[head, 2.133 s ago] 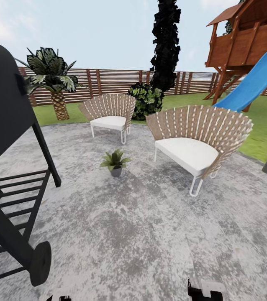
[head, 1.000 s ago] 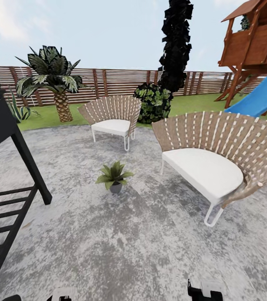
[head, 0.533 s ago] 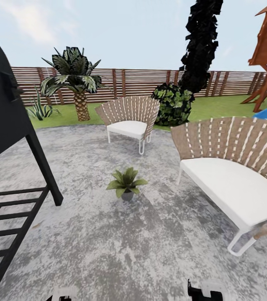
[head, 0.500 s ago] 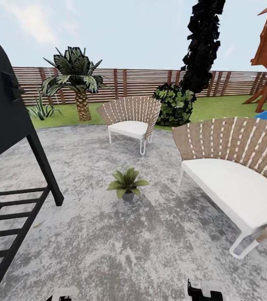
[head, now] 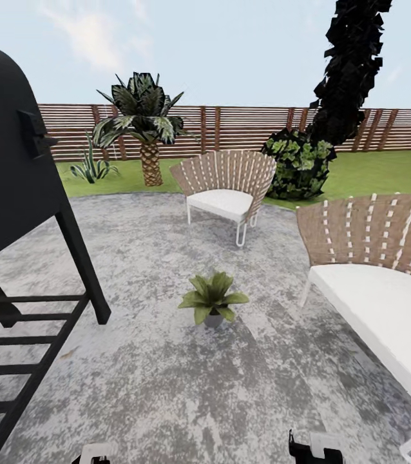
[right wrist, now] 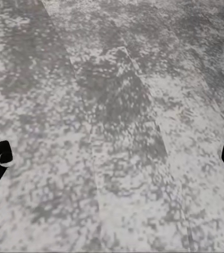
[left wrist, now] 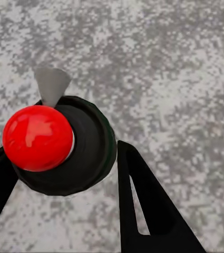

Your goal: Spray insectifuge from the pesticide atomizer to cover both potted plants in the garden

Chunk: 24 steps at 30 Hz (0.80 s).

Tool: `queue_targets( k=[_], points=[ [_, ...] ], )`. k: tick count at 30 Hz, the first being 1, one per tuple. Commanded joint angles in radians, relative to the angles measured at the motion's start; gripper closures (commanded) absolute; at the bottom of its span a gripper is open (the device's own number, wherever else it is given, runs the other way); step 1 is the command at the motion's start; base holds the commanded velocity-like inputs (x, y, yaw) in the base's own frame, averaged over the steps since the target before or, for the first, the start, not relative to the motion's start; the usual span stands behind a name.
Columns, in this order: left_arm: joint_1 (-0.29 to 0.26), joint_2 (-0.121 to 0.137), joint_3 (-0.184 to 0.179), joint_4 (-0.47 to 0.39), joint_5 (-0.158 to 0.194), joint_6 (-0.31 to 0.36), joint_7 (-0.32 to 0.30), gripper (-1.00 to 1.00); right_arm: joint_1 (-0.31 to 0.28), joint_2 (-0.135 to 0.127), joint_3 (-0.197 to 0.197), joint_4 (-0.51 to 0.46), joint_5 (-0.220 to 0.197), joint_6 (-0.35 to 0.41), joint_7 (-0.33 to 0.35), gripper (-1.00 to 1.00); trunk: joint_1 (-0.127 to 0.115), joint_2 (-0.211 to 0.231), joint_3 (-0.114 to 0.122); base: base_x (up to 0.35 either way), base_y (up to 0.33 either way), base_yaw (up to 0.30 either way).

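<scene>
atomizer [left wrist: 59, 145]: clamped between left gripper [left wrist: 64, 184] fingers, red nozzle end toward wrist camera | potted plant [head: 212, 299]: mid-patio [head: 167, 386], ahead of robot, between grill [head: 12, 193] and near chair [head: 386, 283] | right gripper [right wrist: 112, 158]: wide open, empty | spray arm: left

A black grill [head: 9, 174] on slanted legs, with a slatted lower rack, stands at the left on the speckled grey paving. Two woven fan-backed chairs with white seat cushions sit on the same paving: a far chair [head: 226, 193] near the lawn edge and a near chair [head: 386, 283] at the right. Behind them rise a palm [head: 142, 125], a spiky agave [head: 91, 167], a dark-leaved bush [head: 300, 165] and a tall black tree [head: 350, 67].
</scene>
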Motion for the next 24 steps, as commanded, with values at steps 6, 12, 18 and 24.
queue_targets(
  k=[6, 12, 18, 24],
  points=[
    [-0.001, 0.0, 0.0, 0.001, 0.003, -0.003, 0.0, 1.0, 0.0, 0.0, -0.007, 0.001, 0.011, -0.002, -0.004, -1.0, 0.0, 0.0, -0.001, 0.237, -0.001, 0.222],
    [-0.001, 0.0, 0.0, 0.0, 0.002, -0.003, 0.0, 1.0, 0.0, 0.0, -0.001, 0.001, 0.012, -0.001, -0.002, -1.0, 0.0, 0.0, -0.001, 0.031, 0.0, 0.097],
    [-0.01, 0.001, -0.016, -0.007, -0.013, 0.006, -0.015, 1.0, 0.0, 0.001, 0.158, -0.011, 0.073, 0.002, -0.002, -1.0, 0.0, 0.0, -0.001, 0.001, 0.0, 0.003],
    [-0.022, 0.037, -0.053, -0.022, -0.137, 0.012, -0.178, 1.0, -0.002, 0.0, 0.179, -0.096, 0.079, 0.003, 0.0, -1.0, 0.0, 0.0, -0.001, 0.0, 0.0, 0.0]
  ],
)
